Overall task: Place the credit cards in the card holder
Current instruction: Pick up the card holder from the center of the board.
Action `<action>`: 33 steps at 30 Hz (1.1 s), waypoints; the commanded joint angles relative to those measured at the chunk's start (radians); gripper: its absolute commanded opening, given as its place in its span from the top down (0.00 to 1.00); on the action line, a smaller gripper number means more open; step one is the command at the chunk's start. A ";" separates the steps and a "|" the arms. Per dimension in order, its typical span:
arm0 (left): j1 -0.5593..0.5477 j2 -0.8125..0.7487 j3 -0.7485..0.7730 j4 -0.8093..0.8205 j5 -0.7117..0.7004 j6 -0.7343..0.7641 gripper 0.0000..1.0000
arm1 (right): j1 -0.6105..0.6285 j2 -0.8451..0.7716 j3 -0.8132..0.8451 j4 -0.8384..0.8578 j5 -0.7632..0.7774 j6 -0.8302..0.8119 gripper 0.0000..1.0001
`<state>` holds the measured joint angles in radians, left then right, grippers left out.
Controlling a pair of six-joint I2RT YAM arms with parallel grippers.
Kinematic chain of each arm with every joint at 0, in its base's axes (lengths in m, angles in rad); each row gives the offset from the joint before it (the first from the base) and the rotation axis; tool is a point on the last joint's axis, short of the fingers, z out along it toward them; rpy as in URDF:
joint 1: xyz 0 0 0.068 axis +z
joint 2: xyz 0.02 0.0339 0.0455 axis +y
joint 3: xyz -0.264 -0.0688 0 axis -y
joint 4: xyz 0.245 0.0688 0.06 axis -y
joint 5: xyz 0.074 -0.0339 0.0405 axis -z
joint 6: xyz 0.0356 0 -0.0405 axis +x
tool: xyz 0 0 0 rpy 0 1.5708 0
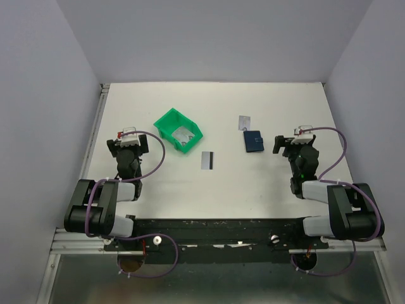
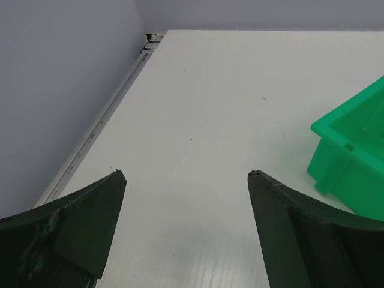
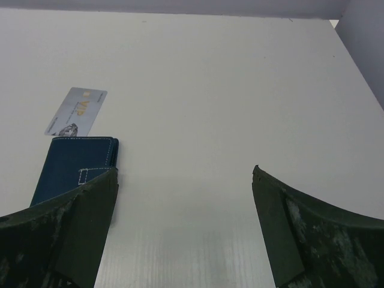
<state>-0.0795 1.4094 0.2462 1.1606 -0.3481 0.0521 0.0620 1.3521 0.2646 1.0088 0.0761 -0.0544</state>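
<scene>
Both arms are folded low at the near edge of the table (image 1: 253, 190), upper links laid back over their bases and forearms reaching forward, wrists pointing at the far wall.

The left gripper (image 1: 130, 135) hovers over bare tabletop on the left side, fingers spread wide with nothing between them. The right gripper (image 1: 302, 134) mirrors it on the right, also fully spread and empty.

Between the arms, nearest the bases, lies a pale card with a black stripe (image 1: 207, 160), flat and alone.

Farther out, the navy card holder (image 1: 255, 141) lies closed, just left of the right gripper. In the right wrist view it sits beside the left finger (image 3: 72, 234).

A bluish-grey printed card (image 1: 245, 121) lies just beyond the holder's far edge.

A green bin (image 1: 179, 130) stands right of the left gripper and holds a pale flat item.
</scene>
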 commanded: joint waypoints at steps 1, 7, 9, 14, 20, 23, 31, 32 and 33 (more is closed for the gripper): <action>0.007 0.003 0.002 0.004 0.012 -0.011 0.01 | -0.004 0.004 0.002 0.027 -0.019 -0.012 0.00; 0.006 0.003 0.004 0.004 0.012 -0.012 0.01 | -0.004 0.004 0.004 0.024 0.004 -0.002 0.00; 0.007 0.003 0.004 0.002 0.012 -0.011 0.01 | -0.004 0.007 0.005 0.024 0.072 0.023 0.00; 0.003 -0.003 -0.001 0.016 -0.049 -0.018 0.01 | -0.004 0.007 -0.004 0.045 0.136 0.036 0.00; -0.009 -0.024 -0.024 0.036 -0.043 -0.006 0.01 | 0.005 -0.095 0.027 -0.092 0.134 0.024 0.00; -0.013 -0.024 -0.027 0.047 -0.046 0.000 0.01 | 0.005 -0.214 0.126 -0.400 0.188 0.080 0.00; -0.031 -0.071 -0.055 0.077 -0.052 0.023 0.01 | 0.004 -0.283 0.317 -0.838 -0.050 0.306 0.00; -0.049 -0.110 -0.030 -0.006 -0.108 0.025 0.01 | 0.004 -0.271 0.326 -0.851 -0.070 0.314 0.00; -0.055 -0.160 0.002 -0.101 -0.136 0.017 0.01 | 0.004 -0.259 0.337 -0.864 -0.106 0.333 0.00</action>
<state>-0.0956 1.3777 0.2066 1.1812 -0.3813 0.0639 0.0639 1.0492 0.5671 0.3782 0.1375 0.1791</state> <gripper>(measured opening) 0.992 0.998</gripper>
